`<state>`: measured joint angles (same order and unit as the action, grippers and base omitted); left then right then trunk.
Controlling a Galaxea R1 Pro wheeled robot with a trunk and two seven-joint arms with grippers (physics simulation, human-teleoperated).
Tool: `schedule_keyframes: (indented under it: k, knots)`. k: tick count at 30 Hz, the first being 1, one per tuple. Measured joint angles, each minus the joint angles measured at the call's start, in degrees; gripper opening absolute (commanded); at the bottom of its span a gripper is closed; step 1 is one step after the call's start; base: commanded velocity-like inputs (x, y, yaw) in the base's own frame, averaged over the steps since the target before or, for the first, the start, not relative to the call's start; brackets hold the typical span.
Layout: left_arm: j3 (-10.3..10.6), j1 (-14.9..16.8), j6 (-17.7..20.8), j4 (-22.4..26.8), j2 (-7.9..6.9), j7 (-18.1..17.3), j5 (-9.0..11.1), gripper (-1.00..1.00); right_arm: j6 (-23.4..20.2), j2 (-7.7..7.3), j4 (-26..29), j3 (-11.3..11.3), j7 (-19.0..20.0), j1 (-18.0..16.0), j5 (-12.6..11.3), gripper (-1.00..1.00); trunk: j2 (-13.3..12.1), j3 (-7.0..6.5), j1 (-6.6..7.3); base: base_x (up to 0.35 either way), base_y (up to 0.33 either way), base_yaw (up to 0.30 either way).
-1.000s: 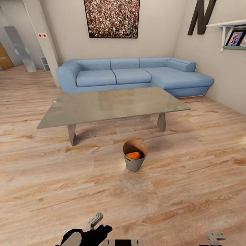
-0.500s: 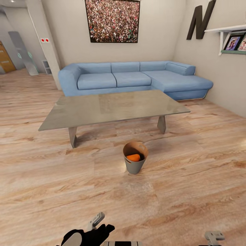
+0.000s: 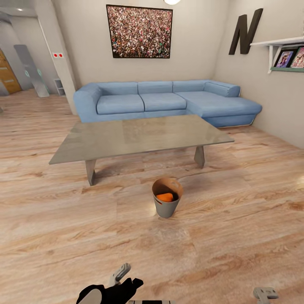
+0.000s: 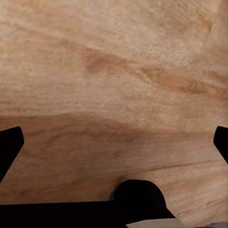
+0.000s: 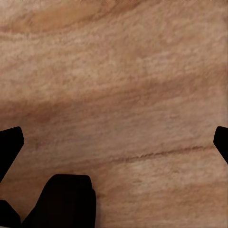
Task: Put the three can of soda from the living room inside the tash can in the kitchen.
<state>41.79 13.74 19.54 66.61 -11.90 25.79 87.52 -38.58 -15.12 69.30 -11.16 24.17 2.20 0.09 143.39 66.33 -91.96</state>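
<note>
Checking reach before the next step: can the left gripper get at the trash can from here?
Probably not yet. The trash can stands on open floor well ahead of the left gripper; nothing blocks it, but the base likely must roll closer.

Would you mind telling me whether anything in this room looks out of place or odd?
The bin stands upright on the living-room floor in front of the low table, not in a kitchen. Something orange lies inside it. Nothing looks spilled or damaged.

Wood floor (image 3: 236,236) carries trash can (image 3: 167,204), grey table (image 3: 139,137), sofa (image 3: 169,99).
</note>
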Motion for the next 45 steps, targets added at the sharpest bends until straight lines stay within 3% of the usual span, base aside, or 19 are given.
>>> schedule_keyframes:
  k: [10, 22, 32, 37, 42, 45]
  knots:
    - [0.1, 0.0, -0.2, -2.3, 0.08, -0.1, 0.5, 1.00, 0.0, 0.02, -0.2, 0.0, 0.0, 0.0, 0.0, 1.00, 0.0, -0.96, 0.01, 0.000, 0.000, 0.036]
    - [0.2, 0.1, 0.0, -4.9, 0.30, -3.2, -0.1, 1.00, 0.0, 1.08, -0.6, 1.2, -2.1, 0.0, 0.0, 1.00, 0.0, -2.09, 0.00, 0.000, 0.000, 0.059]
    - [1.5, 0.0, -0.2, -5.3, -0.57, -3.6, 0.9, 1.00, 0.1, 1.14, -2.6, 1.4, -2.3, -0.1, 0.0, 1.00, 0.0, -3.04, 0.00, 0.000, 0.000, 0.061]
    - [1.0, 0.0, -0.1, -6.2, -0.77, -5.8, 1.0, 1.00, 0.1, 1.14, -3.3, 1.4, -2.4, -0.2, 0.0, 1.00, 0.0, -3.51, 0.00, 0.000, 0.000, 0.061]
    - [0.7, 0.0, 0.1, -9.9, -0.75, -10.7, 0.9, 1.00, 0.1, 1.14, -3.6, 1.5, -2.5, -0.1, 0.0, 1.00, 0.0, -3.99, 0.00, 0.000, 0.000, 0.074]
    - [0.7, 0.1, 0.2, -11.7, -0.54, -11.5, 0.9, 1.00, 0.1, 1.14, -4.0, 1.5, -2.5, -0.1, 0.0, 1.00, 0.0, -4.27, 0.00, 0.000, 0.000, 0.108]
